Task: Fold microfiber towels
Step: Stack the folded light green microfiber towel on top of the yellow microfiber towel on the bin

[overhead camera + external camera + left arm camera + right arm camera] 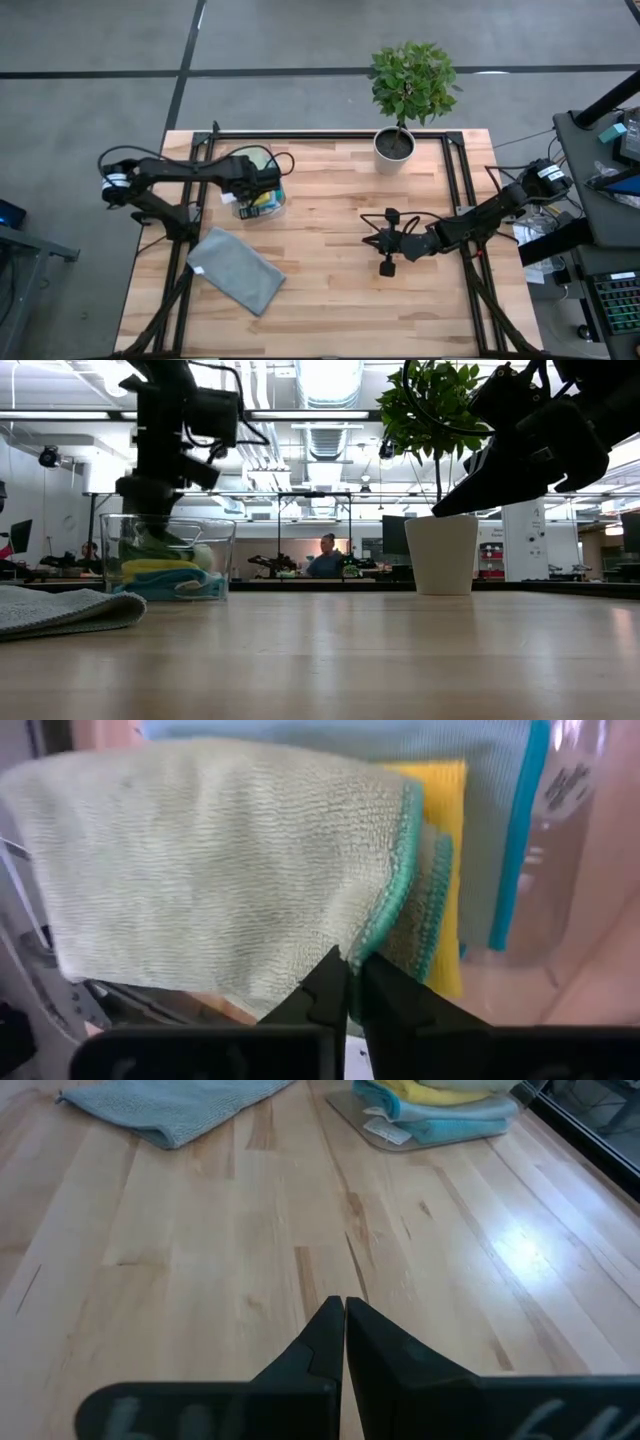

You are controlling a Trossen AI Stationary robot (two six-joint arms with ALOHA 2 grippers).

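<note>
A pale wooden counter (330, 300) stands in a workshop hall, a potted plant (405, 95) at its far edge. In the clear plastic bin (225, 555) near the left side lie the bunched towels: an olive green towel (220, 870) with a teal hem on top, a yellow towel (445, 840) and a light blue towel (470, 750) beneath. The left gripper (350, 982) reaches into the bin, its fingers pinched shut on the olive green towel's hem. A grey towel (236, 269) lies folded on the counter just in front of the bin. The right gripper (344, 1320) hovers over bare wood well apart, fingers closed on nothing.
</note>
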